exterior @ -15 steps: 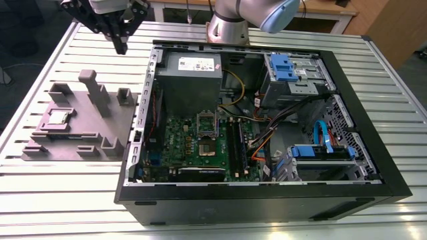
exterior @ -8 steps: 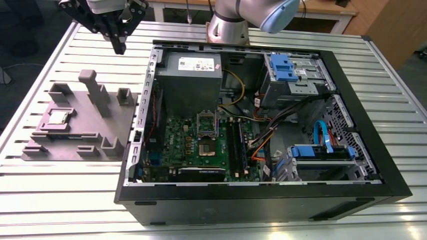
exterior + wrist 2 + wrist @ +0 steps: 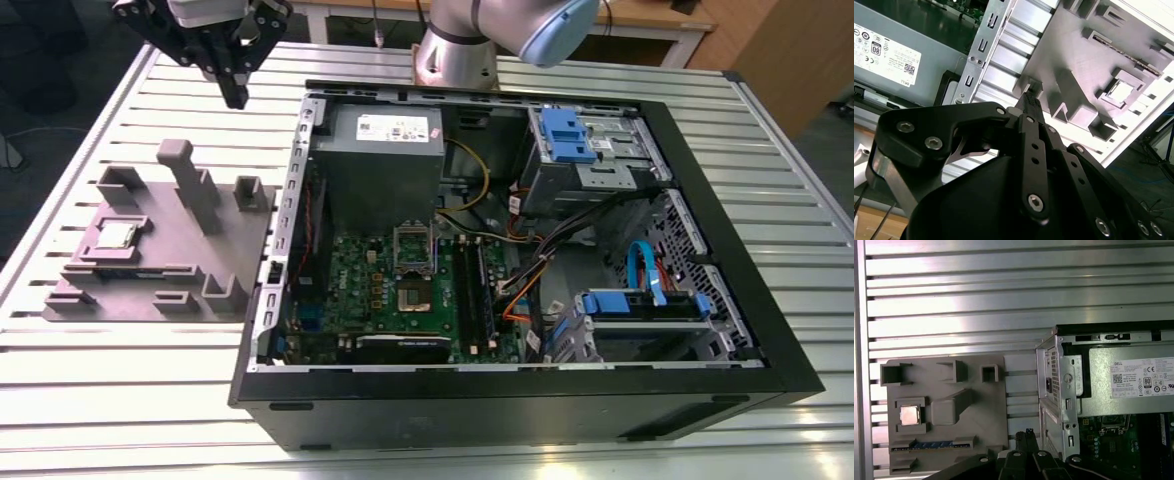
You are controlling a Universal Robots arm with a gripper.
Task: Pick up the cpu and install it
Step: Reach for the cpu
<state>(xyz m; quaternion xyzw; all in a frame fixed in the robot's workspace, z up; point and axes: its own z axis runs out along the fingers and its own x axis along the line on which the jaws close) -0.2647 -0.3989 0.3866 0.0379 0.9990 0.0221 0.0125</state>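
Ok, got cpu (image 3: 118,235) lying flat in a square pocket of grey fixture (image 3: 174,255), on table (image 3: 134,400) at exterior view's left of open pc case (image 3: 534,410). Looks small, square, thin: silver-grey metal top w/ bright glare, tan edge round it. Got gripper (image 3: 238,98) up over table by fixture's far side, near case corner, well apart from cpu. Shows it pressed together tip to tip, pinching nothing, in both wrist views too. Seeing mobo (image 3: 387,290) inside case, psu (image 3: 380,160) beyond.
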